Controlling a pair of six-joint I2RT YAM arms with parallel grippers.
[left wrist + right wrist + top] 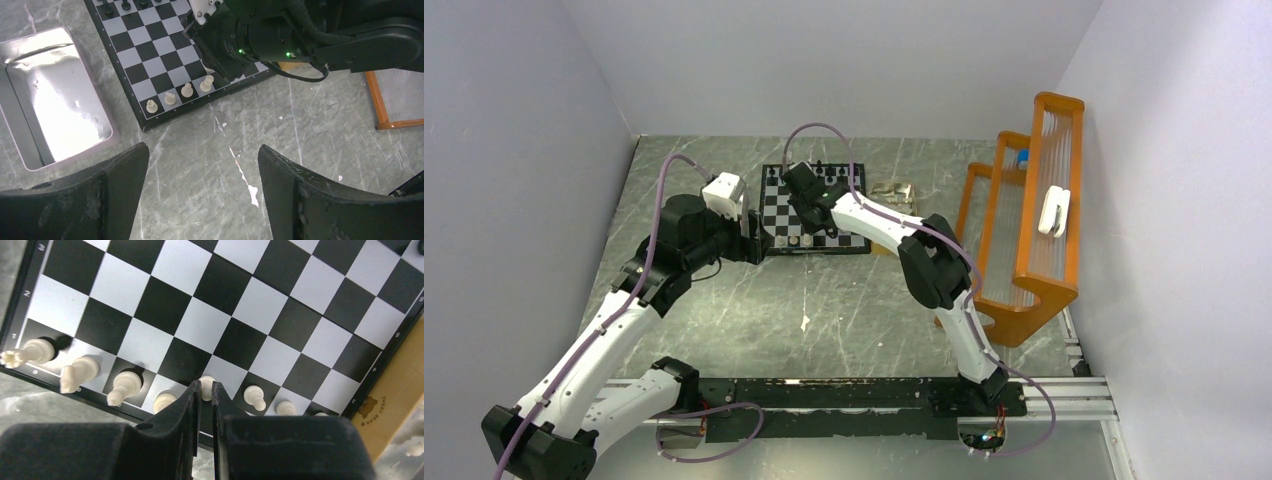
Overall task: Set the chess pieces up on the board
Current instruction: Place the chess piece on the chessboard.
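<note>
Nearest, the left hand hangs released, fingers spread wide, over bare surface just off the near edge of the board. The silvery tray lies to the board's left. On the board's near row the right hand is clenched narrow on a cream piece, in line with the other cream pieces. The step looks like seating this one. Next it would need a slight release and a straight lift, since neighbours stand just beside it on both sides. The middle squares lie open, and black pieces line the far row.
</note>
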